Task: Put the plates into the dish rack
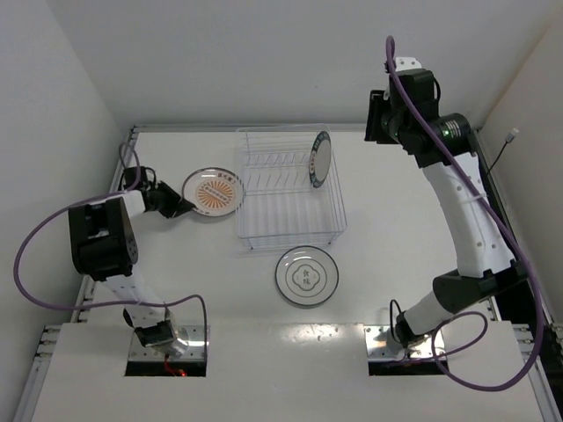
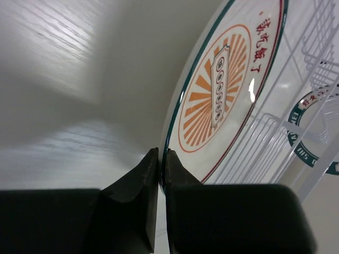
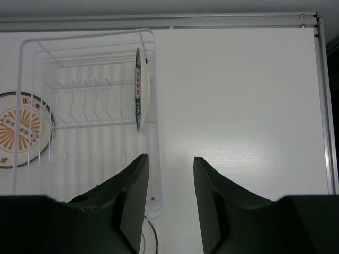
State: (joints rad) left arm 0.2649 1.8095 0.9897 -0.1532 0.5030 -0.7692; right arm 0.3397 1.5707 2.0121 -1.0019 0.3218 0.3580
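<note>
The orange sunburst plate (image 1: 214, 192) is tilted up from the table just left of the dish rack (image 1: 327, 230). My left gripper (image 1: 186, 207) is shut on its near-left rim; in the left wrist view the rim of that plate (image 2: 222, 90) sits pinched between the gripper's (image 2: 161, 159) fingers. A teal-rimmed plate (image 1: 319, 159) stands upright in a slot at the rack's right end. In front of the rack, a white plate with a thin ring (image 1: 306, 274) rests flat. My right gripper (image 1: 374, 119) hangs high at the back right, and it (image 3: 170, 159) is open with nothing between its fingers.
White walls enclose the table on the left, back and right. A metal rail (image 3: 159, 21) runs along the back edge. The right wrist view looks down on the rack (image 3: 24, 106) with the teal-rimmed plate (image 3: 139, 87) and part of the orange plate (image 3: 21, 129).
</note>
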